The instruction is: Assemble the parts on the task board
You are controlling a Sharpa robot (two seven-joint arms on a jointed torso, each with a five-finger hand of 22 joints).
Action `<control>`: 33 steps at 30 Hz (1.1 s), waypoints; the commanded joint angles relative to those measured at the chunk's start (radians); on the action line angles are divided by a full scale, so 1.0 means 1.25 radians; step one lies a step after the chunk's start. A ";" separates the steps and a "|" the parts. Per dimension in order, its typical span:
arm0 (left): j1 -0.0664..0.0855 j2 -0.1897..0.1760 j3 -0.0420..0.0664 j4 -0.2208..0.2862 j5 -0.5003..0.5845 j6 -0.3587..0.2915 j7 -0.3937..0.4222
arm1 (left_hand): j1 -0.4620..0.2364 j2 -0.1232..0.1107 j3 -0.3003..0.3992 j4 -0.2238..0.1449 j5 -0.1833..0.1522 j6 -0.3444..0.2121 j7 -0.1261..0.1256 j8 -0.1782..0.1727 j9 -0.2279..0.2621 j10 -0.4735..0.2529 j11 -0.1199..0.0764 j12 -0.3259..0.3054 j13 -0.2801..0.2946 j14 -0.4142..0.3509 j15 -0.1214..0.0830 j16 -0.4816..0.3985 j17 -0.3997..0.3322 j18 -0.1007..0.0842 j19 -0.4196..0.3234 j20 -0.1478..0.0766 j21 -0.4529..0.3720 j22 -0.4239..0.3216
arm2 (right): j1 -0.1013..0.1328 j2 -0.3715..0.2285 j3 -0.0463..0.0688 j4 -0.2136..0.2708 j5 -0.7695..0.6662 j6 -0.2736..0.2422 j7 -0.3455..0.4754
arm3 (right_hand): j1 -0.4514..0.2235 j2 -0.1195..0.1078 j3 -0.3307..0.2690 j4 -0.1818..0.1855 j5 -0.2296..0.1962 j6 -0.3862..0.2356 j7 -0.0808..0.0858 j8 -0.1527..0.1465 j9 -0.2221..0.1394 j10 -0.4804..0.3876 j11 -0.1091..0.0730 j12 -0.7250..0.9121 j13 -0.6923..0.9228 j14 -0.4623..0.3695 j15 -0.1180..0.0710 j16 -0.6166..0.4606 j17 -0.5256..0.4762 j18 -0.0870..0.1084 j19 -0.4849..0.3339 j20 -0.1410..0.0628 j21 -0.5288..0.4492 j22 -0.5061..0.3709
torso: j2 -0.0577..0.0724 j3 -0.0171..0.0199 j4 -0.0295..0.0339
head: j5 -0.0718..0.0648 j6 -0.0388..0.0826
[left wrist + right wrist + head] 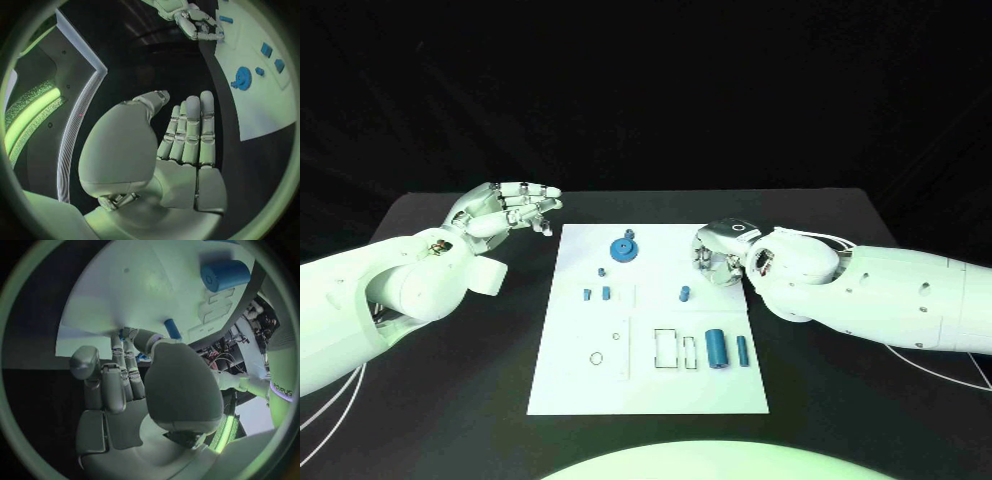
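The white task board (646,385) lies in the middle of the black table. On it are a blue gear (625,248), several small blue pegs (685,292) and two blue cylinders (715,348). My right hand (726,250) hangs over the board's far right edge with its fingers curled down. In the right wrist view its thumb and fingers (128,347) hold nothing, with a small blue part (121,333), a peg (173,329) and a cylinder (225,275) beyond. My left hand (509,210) hovers off the board's far left corner, fingers (190,130) straight and holding nothing.
Two thin rings (597,357) and two rectangular slots (666,348) mark the board's near half. Bare black table (459,400) lies on both sides of the board. The left wrist view shows the gear (242,78) and my right hand (197,22) across the board.
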 commanded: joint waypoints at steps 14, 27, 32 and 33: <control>0.000 0.001 0.001 0.000 0.011 0.019 0.010 | 0.008 0.004 -0.004 0.000 0.001 -0.007 0.001 0.003 -0.001 -0.007 0.000 -0.002 -0.001 -0.006 0.002 -0.004 -0.001 0.004 -0.001 0.006 -0.005 -0.001 | -0.002 -0.017 -0.002 0.034 -0.009 -0.084 -0.010 | 0.002 0.012 0.015 -0.007 0.001 0.008 -0.003 0.006 0.007 0.044 -0.032 0.003 0.005 0.038 -0.007 0.005 0.001 -0.016 0.006 -0.002 0.017 0.019 | 0.000 -0.0004 -0.0009 | 0.002 0.000; 0.000 0.002 0.001 -0.002 0.009 0.017 0.011 | 0.009 0.005 -0.005 0.000 0.002 -0.007 0.002 0.003 -0.002 -0.008 0.000 -0.001 -0.001 -0.007 0.002 -0.004 -0.001 0.004 -0.001 0.006 -0.006 -0.002 | 0.018 -0.053 0.003 0.075 0.029 -0.129 0.009 | 0.000 0.011 0.018 -0.009 0.001 0.009 -0.004 0.007 0.008 0.045 -0.032 0.002 0.006 0.039 -0.008 0.007 0.005 -0.017 0.009 -0.002 0.023 0.026 | -0.001 -0.0002 -0.0013 | 0.005 0.003; 0.000 0.002 0.001 -0.002 0.009 0.016 0.012 | 0.009 0.005 -0.005 0.000 0.002 -0.007 0.002 0.003 -0.002 -0.008 0.000 -0.001 -0.001 -0.007 0.002 -0.004 -0.001 0.004 -0.001 0.006 -0.006 -0.002 | 0.020 -0.068 0.003 0.110 0.051 -0.154 0.025 | 0.000 0.011 0.018 -0.009 0.001 0.009 -0.004 0.007 0.008 0.045 -0.032 0.002 0.006 0.039 -0.008 0.007 0.005 -0.017 0.008 -0.002 0.023 0.026 | -0.001 0.0003 -0.0012 | 0.005 0.005; 0.000 0.002 0.001 -0.002 0.009 0.015 0.012 | 0.009 0.005 -0.005 0.000 0.002 -0.007 0.002 0.003 -0.002 -0.008 0.000 -0.001 -0.001 -0.007 0.002 -0.004 -0.001 0.004 -0.001 0.006 -0.006 -0.002 | 0.020 -0.069 0.003 0.118 0.056 -0.162 0.030 | 0.000 0.010 0.019 -0.009 0.001 0.009 -0.004 0.007 0.009 0.045 -0.032 0.002 0.006 0.039 -0.008 0.008 0.006 -0.017 0.008 -0.002 0.022 0.026 | 0.000 0.0003 -0.0016 | 0.007 0.006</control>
